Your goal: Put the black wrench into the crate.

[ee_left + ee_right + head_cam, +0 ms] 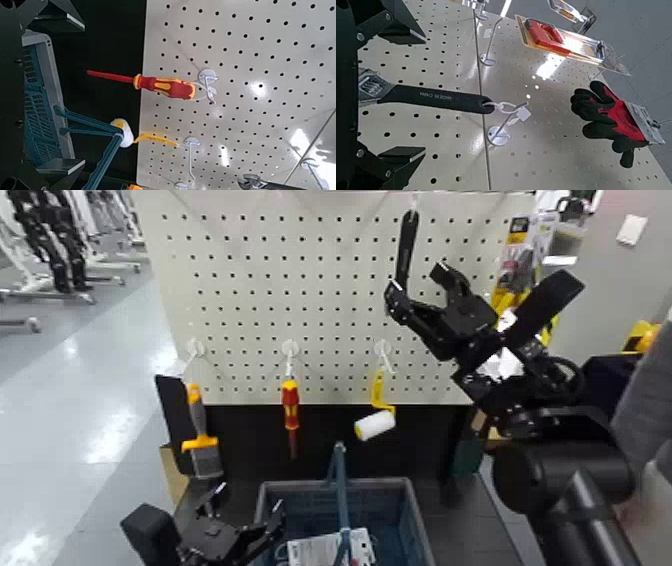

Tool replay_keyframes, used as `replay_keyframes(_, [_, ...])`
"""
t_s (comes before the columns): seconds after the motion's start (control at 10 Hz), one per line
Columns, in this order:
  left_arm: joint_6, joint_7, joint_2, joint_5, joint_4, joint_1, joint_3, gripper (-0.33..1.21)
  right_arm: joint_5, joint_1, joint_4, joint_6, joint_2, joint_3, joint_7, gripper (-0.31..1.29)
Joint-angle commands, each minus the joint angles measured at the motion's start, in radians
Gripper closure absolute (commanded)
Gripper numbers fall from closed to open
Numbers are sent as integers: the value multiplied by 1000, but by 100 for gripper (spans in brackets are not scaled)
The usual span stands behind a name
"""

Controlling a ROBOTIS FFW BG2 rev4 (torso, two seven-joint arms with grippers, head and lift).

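Note:
The black wrench [405, 245] hangs from a hook high on the white pegboard, its silvery head pointing down. My right gripper [421, 286] is open and raised to it, one finger on each side of the wrench's lower end. In the right wrist view the wrench [435, 97] lies between the two fingers [387, 24], with gaps on both sides. The crate [412, 520] stands low in front with its blue bar handle [340, 480] upright. My left gripper [240, 525] waits open beside the crate's left side, holding nothing.
An orange-handled brush [198, 435], a red-and-yellow screwdriver [290, 412] and a small paint roller [376, 422] hang below on the pegboard. Red-and-black gloves [609, 115] and a packaged tool [562, 39] hang near the wrench. A white packet [325, 550] lies in the crate.

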Motion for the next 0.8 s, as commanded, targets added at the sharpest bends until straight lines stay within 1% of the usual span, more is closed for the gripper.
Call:
replay_keyframes(0.1, [1,-1,0,0,0,-1,-2,11,-21,-13,21,-1,3,11,-2,69])
replay_keyframes(0.2, [1,-1,2,-2,0,-3,-2,11,-26,-20,25,10,3,14,4,71])
replay_keyframes(0.3, [0,-1,2,0,0,-4,-2,11,-24,-24,30,7,5,16,8,84])
replay_keyframes(0.4, [0,-1,2,-2,0,-4,-2,11,-23,-24,30,-9,5,17,-2,104])
replay_keyframes(0.6, [-2,-1,2,-2,0,-4,-2,11,-1,-24,22,-16,6,19,-14,110])
replay_keyframes(0.8, [-2,-1,2,-2,0,-4,-2,11,-1,-23,22,-23,6,19,-22,111])
